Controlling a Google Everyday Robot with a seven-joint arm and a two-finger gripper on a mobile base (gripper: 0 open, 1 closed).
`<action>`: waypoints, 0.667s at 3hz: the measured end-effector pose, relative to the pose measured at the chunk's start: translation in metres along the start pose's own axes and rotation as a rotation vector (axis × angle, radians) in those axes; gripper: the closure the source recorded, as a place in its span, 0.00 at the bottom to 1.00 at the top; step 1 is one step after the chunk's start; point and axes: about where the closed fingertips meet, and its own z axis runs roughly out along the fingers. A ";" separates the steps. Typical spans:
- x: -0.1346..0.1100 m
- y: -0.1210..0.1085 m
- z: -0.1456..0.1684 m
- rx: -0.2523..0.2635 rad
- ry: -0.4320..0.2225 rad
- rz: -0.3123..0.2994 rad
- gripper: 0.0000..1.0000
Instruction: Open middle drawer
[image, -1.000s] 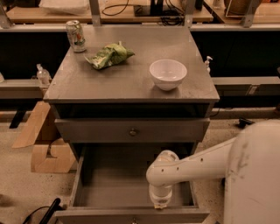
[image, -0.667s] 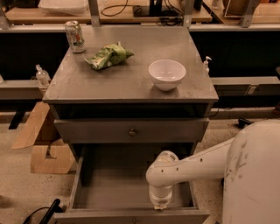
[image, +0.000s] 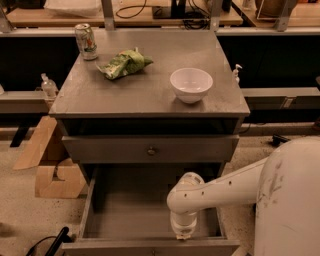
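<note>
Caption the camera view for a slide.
Robot gripper hangs inside the pulled-out grey drawer, near its front; white bowl, crumpled green bag and drinks can sit on the cabinet top.

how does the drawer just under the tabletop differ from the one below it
The top drawer is pushed in, showing only its flat front and round knob; the middle drawer is pulled far out, with its grey inside in view. The pincer hangs over the middle drawer near its front right, while nothing is at the top drawer. Both are wide, grey and part of the same cabinet.
</note>
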 end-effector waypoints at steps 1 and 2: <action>0.000 0.000 0.000 0.000 0.000 0.000 0.85; 0.000 -0.001 0.000 0.000 0.000 0.000 0.54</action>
